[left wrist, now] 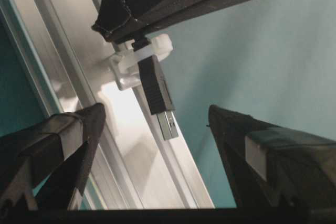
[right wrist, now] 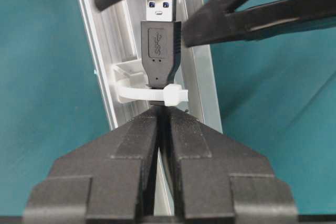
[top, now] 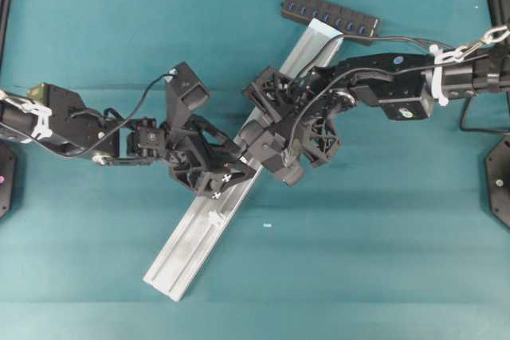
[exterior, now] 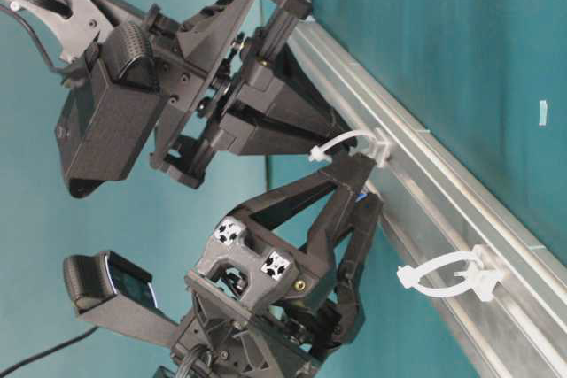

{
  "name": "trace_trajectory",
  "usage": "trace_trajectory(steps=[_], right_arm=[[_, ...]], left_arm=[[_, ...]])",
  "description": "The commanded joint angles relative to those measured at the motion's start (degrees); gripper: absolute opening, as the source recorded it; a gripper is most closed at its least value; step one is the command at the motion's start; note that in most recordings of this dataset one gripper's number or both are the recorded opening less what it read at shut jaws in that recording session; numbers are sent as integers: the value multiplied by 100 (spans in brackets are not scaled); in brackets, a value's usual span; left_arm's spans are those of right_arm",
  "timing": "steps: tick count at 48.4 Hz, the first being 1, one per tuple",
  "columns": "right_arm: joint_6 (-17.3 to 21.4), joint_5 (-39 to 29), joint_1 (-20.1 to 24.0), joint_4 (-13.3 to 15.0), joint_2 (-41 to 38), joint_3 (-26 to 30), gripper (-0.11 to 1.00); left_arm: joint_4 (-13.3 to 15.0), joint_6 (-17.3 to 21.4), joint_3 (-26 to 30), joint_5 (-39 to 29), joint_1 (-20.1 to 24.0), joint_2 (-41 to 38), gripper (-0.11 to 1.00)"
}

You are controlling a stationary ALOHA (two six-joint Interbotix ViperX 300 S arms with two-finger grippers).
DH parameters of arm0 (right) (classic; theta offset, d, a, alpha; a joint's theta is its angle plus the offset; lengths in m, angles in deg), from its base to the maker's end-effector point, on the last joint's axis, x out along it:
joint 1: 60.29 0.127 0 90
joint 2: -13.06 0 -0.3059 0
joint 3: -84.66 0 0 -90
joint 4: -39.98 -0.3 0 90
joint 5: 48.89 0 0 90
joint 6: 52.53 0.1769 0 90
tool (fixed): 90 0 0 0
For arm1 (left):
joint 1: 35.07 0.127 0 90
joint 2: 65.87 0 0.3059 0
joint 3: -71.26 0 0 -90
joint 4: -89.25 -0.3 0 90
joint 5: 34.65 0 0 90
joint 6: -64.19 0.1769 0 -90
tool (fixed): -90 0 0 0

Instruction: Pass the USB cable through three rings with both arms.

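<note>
The right gripper (right wrist: 157,121), two blocky matte-black fingers pressed nearly together, pinches the USB cable (right wrist: 160,51) just behind its plug. The plug is a slim black moulded rectangle ending in a shiny metal tip, and it pokes through a translucent-white plastic ring (right wrist: 149,94) clipped to the rail. From the right wrist view the plug points toward 12 o'clock

The left gripper (left wrist: 157,150) stands wide apart and holds nothing; its two dark wedge-shaped fingers sit at 8 o'clock and 4 o'clock of the plug's metal tip, not touching it

The rail (top: 199,232) is a long ribbed strip of brushed silver aluminium, lying diagonally on the smooth teal tabletop (top: 382,260) from 7 o'clock to 1 o'clock in the overhead view. A second white ring (top: 215,216) sits on the rail at 7 o'clock of the grippers. At the rail's 1 o'clock end lies a flat black multi-port hub (top: 331,15) with a row of blue sockets. The third ring cannot be made out
</note>
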Motion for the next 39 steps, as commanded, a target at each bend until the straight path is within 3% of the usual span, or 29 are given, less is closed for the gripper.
trace_trajectory(steps=[1,12,17,22,32,36,39], right_arm=[[53,44,-18,-9,44,35,8],[53,44,-18,-18,44,44,8],[53,44,-26,-9,44,35,8],[53,44,-18,-18,35,35,8],[53,44,-18,-9,44,18,8],[53,35,-18,-18,44,18,8],[53,35,-18,-18,44,18,8]], left_arm=[[-18,9,35,53,26,18,93],[-18,9,88,53,97,0,92],[-18,9,132,53,114,-9,86],[-18,9,149,53,141,-9,68],[-18,9,176,26,158,-26,22],[-9,9,176,26,158,-18,11],[-9,9,176,18,158,-26,10]])
